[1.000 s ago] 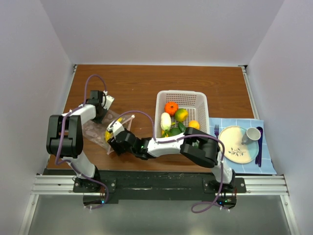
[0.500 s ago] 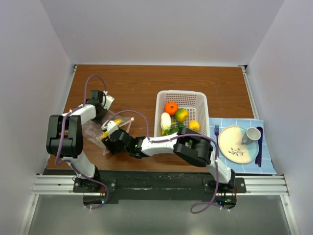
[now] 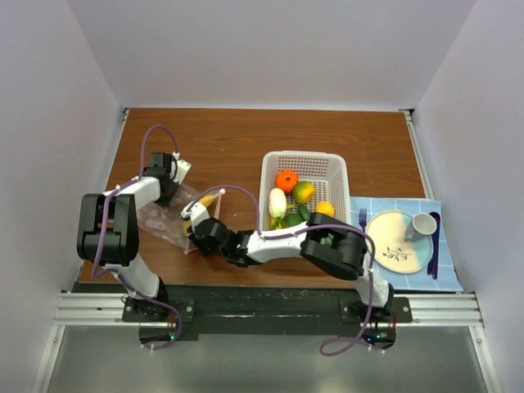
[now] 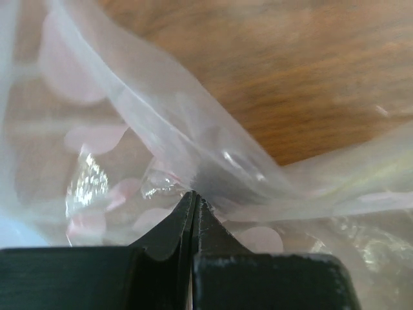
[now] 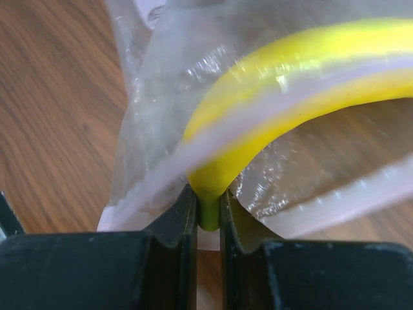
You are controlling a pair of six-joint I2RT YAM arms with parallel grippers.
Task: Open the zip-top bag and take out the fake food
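Observation:
The zip-top bag (image 3: pixel 161 219) lies crumpled on the left of the table, clear with pink dots. My left gripper (image 4: pixel 193 195) is shut on a fold of the bag's film (image 4: pixel 174 123), at the bag's far edge (image 3: pixel 169 196) in the top view. A yellow banana (image 5: pixel 290 58) of the fake food curves out of the bag (image 5: pixel 155 90), with a pale zip strip lying across it. My right gripper (image 5: pixel 208 208) is shut on the banana's green stem end. In the top view this gripper (image 3: pixel 196 218) sits at the bag's right edge, with the banana (image 3: pixel 206 200) just beyond it.
A white perforated basket (image 3: pixel 304 157) at centre right holds more fake food: an orange piece (image 3: pixel 286 180), a white piece (image 3: pixel 277 201), and green and yellow ones. On a blue cloth (image 3: pixel 368 274) at far right are a floral plate (image 3: pixel 390 239), a cup (image 3: pixel 423 223) and cutlery.
My right gripper has closed onto the banana's stem and drawn slightly right from the bag after reaching left. The left gripper has kept its hold on the bag.

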